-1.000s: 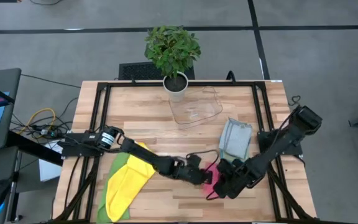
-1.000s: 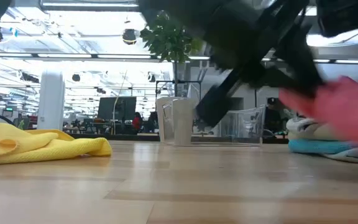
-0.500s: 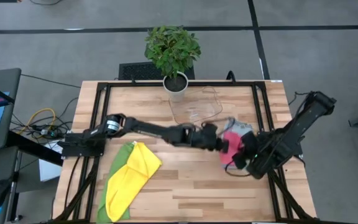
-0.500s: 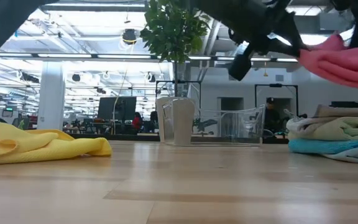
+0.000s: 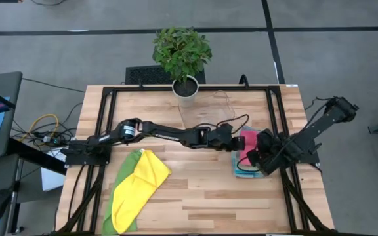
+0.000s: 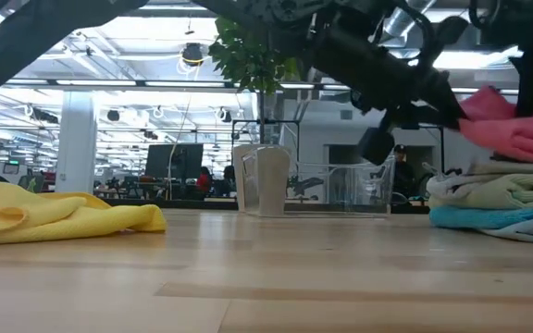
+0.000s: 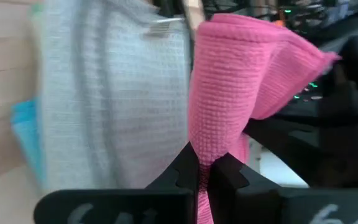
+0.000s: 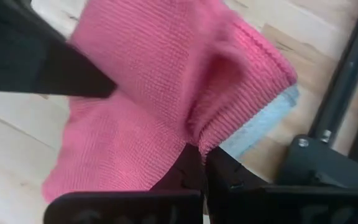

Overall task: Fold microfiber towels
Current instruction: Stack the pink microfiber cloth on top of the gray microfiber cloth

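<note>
A wooden table (image 5: 195, 196) carries two dark arms meeting at its right side over a stack of folded cloths (image 6: 498, 208), grey on blue. Between them hangs a pink towel (image 5: 249, 142), just above that stack. The left gripper (image 7: 204, 177) is pressed together, pinching one edge of the towel; the right gripper (image 8: 199, 163) pinches another fold. A yellow cloth (image 5: 136, 190) on a green cloth (image 5: 121, 177) lies at the table's left, and a potted plant (image 5: 182, 56) stands at the far edge.
</note>
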### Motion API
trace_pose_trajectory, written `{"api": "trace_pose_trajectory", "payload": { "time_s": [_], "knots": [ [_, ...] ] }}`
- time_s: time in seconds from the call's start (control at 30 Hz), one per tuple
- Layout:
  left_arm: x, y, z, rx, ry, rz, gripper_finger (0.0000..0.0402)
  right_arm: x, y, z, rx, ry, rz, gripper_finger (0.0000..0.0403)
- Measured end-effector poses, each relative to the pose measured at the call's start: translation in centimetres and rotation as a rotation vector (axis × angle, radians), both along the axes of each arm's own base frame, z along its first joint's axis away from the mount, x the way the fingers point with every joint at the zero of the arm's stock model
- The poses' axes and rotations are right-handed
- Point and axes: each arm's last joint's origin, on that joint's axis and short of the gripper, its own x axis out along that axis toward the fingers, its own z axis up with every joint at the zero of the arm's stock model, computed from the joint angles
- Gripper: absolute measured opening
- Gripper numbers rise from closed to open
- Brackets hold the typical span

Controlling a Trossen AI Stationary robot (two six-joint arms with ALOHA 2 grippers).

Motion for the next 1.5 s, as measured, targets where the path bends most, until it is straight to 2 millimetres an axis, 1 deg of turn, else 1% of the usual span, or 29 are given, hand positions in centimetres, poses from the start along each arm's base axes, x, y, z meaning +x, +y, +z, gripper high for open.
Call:
{"api": "trace_pose_trajectory", "payload": {
  "time_s": [0.13,0.2,0.3,0.4,0.5,0.6,0.7,0.8,0.87,1.0,1.1,1.17,1.27,1.33,1.4,1.5],
  "knots": [
    [0.2,0.3,-0.8,-0.001,0.015,0.007,0.0003,0.1,-0.2,-1.6,0.0,0.0,0.012,0.0017],
    [0.2,0.4,-1.2,-0.001,0.033,-0.005,0.0003,0.1,-0.2,-1.8,0.016,-0.012,0.016,0.0021],
    [0.2,1.0,-0.8,-0.007,0.018,-0.011,0.0004,0.2,-0.4,-2.0,0.011,-0.005,0.004,0.0032],
    [0.2,1.1,-0.9,0.009,0.026,-0.02,0.0015,0.3,-0.5,-1.9,0.012,-0.001,0.003,0.004],
    [0.2,1.7,-0.9,0.025,0.03,-0.014,0.0037,0.0,-0.8,-2.0,0.024,0.056,-0.01,0.0047],
    [0.2,2.0,-1.0,0.02,0.032,-0.031,0.007,0.2,-1.0,-2.0,0.026,0.052,-0.021,0.0061],
    [0.2,2.2,-1.0,0.008,0.032,-0.055,0.0104,0.3,-1.0,-2.0,0.019,0.038,-0.002,0.0084],
    [0.1,2.3,-0.7,-0.004,0.025,-0.076,0.013,0.3,-1.0,-2.0,0.011,0.039,0.004,0.0115],
    [-0.1,2.5,0.0,-0.005,0.019,-0.096,0.0141,0.1,-1.1,-2.0,-0.002,0.057,0.004,0.014],
    [-0.9,2.7,2.3,0.044,0.034,-0.116,0.0149,-0.4,-1.4,-1.8,-0.03,0.105,0.003,0.0187],
    [-1.7,2.5,3.8,0.086,0.065,-0.138,0.0149,-0.9,-1.7,-1.4,-0.035,0.111,0.002,0.021],
    [-2.3,2.5,4.8,0.107,0.076,-0.152,0.015,-1.1,-1.9,-1.0,-0.03,0.084,-0.002,0.0218],
    [-3.5,2.1,6.9,0.151,0.103,-0.193,0.015,-1.2,-1.7,-0.2,-0.003,-0.019,0.02,0.0219],
    [-4.6,1.7,8.6,0.212,0.128,-0.227,0.015,-1.0,-1.1,-0.2,0.02,-0.111,0.038,0.0211],
    [-6.1,0.9,10.2,0.273,0.185,-0.252,0.015,-1.1,-0.5,-0.9,0.025,-0.169,0.044,0.02],
    [-8.6,-0.8,12.3,0.337,0.273,-0.316,0.015,-1.4,0.3,-2.6,0.027,-0.192,0.024,0.0179]
  ]
}}
